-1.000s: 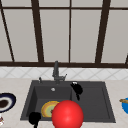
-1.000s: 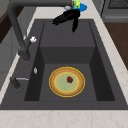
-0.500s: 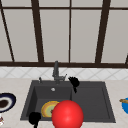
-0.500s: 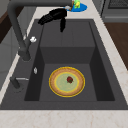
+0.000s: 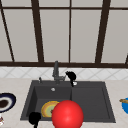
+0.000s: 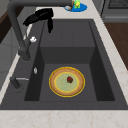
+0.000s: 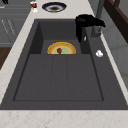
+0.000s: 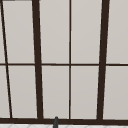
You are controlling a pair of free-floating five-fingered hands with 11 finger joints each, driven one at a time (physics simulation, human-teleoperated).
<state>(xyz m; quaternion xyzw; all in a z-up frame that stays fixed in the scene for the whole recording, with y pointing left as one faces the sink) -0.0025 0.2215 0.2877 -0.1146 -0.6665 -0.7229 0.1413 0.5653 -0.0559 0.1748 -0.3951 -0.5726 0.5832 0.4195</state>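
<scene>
The right hand (image 5: 71, 75) hangs over the back rim of the sink (image 5: 105, 100), just to the right of the faucet (image 5: 56, 71), with its fingers stretched out and relaxed, closed on nothing. In the left side view the same hand (image 6: 40, 16) lies flat above the rim beside the faucet's upright (image 6: 17, 37), one finger (image 6: 50, 25) pointing down toward the basin. The right side view shows it (image 7: 87, 21) next to the faucet base (image 7: 96, 32), again with one finger (image 7: 79, 33) hanging over the sink's edge; whether it actually touches the faucet is hard to say from these angles. A small white knob (image 6: 32, 39) sits on the sink ledge near it. The left hand (image 5: 34, 118) floats low at the sink's front left corner, and its fingers cannot be made out. In the basin lies a yellow plate (image 6: 66, 81) with a green centre and a small red bit (image 6: 69, 79) on it (possibly a berry). A big red ball (image 5: 67, 115) sits in front of the sink in the front view. On the counter, a dark blue bowl (image 5: 6, 102) stands to the left and a blue dish (image 5: 124, 105) to the right. Behind the sink is a window (image 8: 70, 60) with dark frames.
</scene>
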